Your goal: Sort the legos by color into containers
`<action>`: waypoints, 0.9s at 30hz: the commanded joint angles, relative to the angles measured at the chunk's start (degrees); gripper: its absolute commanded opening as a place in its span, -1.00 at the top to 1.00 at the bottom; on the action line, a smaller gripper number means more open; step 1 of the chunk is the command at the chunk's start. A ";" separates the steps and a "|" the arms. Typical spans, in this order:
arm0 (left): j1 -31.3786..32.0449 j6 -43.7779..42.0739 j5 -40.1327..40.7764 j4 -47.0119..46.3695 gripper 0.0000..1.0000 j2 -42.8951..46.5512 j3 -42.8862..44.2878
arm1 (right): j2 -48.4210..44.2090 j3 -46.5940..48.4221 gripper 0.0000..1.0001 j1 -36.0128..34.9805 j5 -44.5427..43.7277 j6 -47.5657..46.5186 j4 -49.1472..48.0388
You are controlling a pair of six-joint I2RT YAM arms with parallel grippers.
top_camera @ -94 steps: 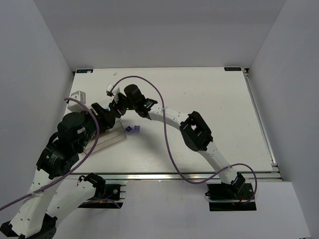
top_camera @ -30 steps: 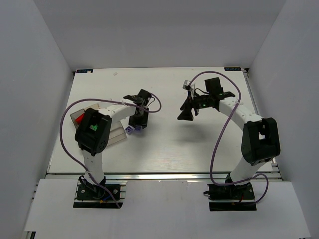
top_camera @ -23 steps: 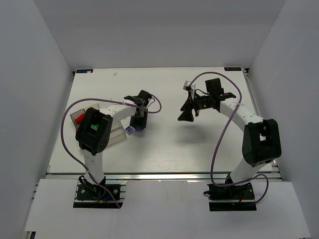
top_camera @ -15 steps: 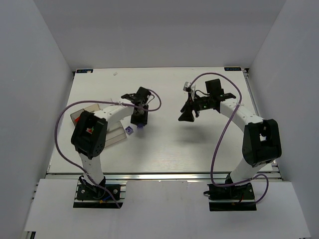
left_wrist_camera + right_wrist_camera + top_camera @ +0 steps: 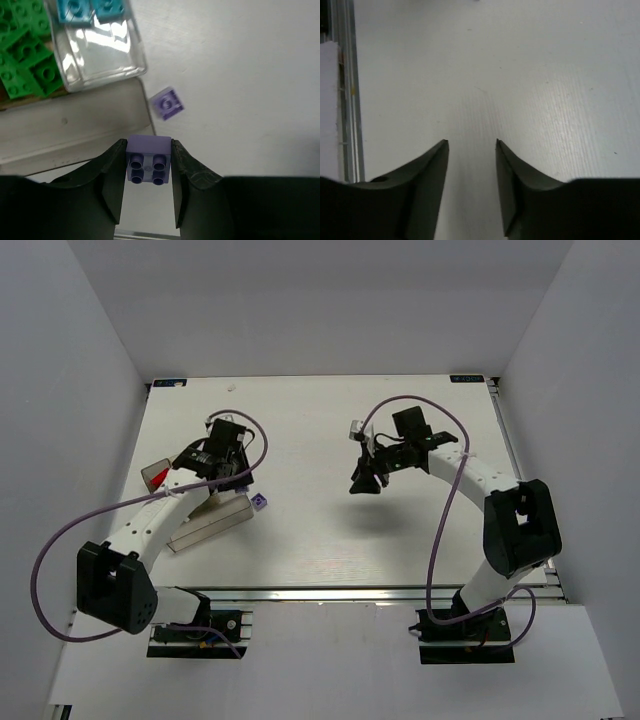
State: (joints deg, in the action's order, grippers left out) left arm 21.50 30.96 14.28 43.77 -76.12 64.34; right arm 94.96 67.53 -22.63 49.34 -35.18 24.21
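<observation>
Left tool (image 5: 148,148) pinching a purple brick (image 5: 148,167) at the near corner of the box (image 5: 100,82), which sits by the left edge of the surface (image 5: 330,540). I see a loose purple brick (image 5: 168,103) just beside the box. Right tool (image 5: 471,145) is spread, hovering right of centre.

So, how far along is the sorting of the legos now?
The green bricks and teal bricks already lie grouped apart in the container. The left pincer grips one purple brick. A second purple brick lies on the table beside the container, and the right pincer is open and empty.
</observation>
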 commanded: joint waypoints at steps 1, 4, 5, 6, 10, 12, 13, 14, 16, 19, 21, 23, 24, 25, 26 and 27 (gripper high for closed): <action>-1.45 1.73 2.94 3.07 0.81 0.88 -3.85 | -0.83 0.58 -0.09 -2.76 0.66 -4.45 0.58; -2.86 1.65 4.43 2.82 0.51 0.18 -5.27 | 1.36 2.68 -0.34 -5.13 2.33 -10.07 2.06; -3.65 1.47 4.96 2.64 0.39 -0.08 -5.45 | 2.07 3.57 -0.36 -5.75 2.42 -11.22 2.33; -3.65 1.21 5.49 2.38 0.28 -0.35 -5.54 | 3.64 4.36 -0.36 -6.28 2.34 -12.10 2.42; -5.41 0.24 5.32 1.76 -0.10 -1.49 -5.19 | 7.43 8.58 -0.39 -9.00 1.37 -12.98 1.81; -6.11 -0.37 5.14 1.67 -0.28 -1.93 -4.92 | 8.75 10.78 -0.40 -10.41 0.85 -12.99 0.14; -6.12 -0.46 5.14 1.67 -0.33 -1.84 -4.92 | 10.15 11.48 -0.40 -11.28 0.84 -13.07 -0.56; -6.12 -0.55 4.97 1.67 -0.39 -1.84 -4.66 | 10.86 12.18 -0.41 -12.25 1.10 -13.68 -1.78; -6.64 -1.08 4.70 1.76 -0.51 -1.23 -4.48 | 12.70 13.68 -0.59 -13.66 3.03 -18.66 -2.58; -7.17 -1.16 4.53 2.98 -0.51 0.26 -3.26 | 15.25 15.26 -0.79 -15.77 5.40 -29.63 -3.55; -7.17 -0.47 4.44 4.21 -0.51 2.97 -1.77 | 18.05 18.06 -0.79 -18.06 4.80 -33.10 -4.43; -7.70 1.02 4.87 5.18 -0.50 5.79 -1.06 | 20.52 20.70 -0.79 -19.63 3.40 -36.60 -4.78; -7.70 1.55 5.14 6.14 -0.49 7.28 -0.79 | 23.32 22.11 -0.79 -20.86 2.78 -37.32 -5.39; -7.70 2.26 5.58 6.76 -0.49 10.26 -0.36 | 24.74 25.17 -0.78 -21.74 1.47 -37.59 -5.57; -7.70 3.39 6.54 7.46 -0.48 11.94 -0.26 | 26.14 26.94 -0.79 -22.36 0.68 -38.46 -5.49; -7.70 3.84 6.89 8.78 -0.49 13.44 0.00 | 29.20 28.61 -0.79 -22.89 -0.12 -38.56 -5.49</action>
State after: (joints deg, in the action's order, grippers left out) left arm 14.09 32.21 18.70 49.41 -69.12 61.28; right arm 120.07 91.20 -43.77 50.65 -67.92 20.78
